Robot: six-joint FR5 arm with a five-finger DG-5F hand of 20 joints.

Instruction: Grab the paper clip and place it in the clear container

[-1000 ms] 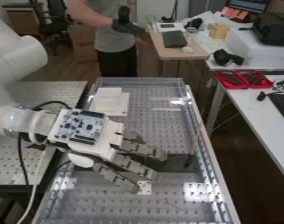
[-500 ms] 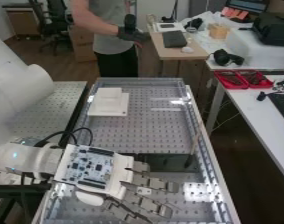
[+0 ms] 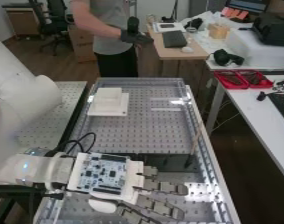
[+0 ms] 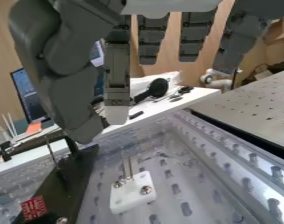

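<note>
In the high view the hand (image 3: 167, 188) is held low over the near part of the perforated bench, its fingers straight and slightly spread, pointing right. The hand (image 4: 116, 70) hangs in the wrist view with fingers extended and nothing between them. Beyond the fingertips, a small white block (image 4: 133, 192) with screws lies on the bench, and two thin metal prongs (image 4: 128, 167) rise from it; I cannot tell whether these are the paper clip. Clear walls (image 3: 200, 137) edge the bench; I cannot make out a separate clear container for certain.
A white stepped block (image 3: 109, 103) stands at the bench's far left. A dark flat strip (image 3: 171, 161) crosses the bench beside the hand, with a thin stick (image 3: 194, 145) near the right edge. Red trays (image 3: 242, 79) sit on the side table.
The hand has come toward the bench's near end, then shifted a little to the right, uncovering the middle of the bench. Its fingers have stayed extended.
</note>
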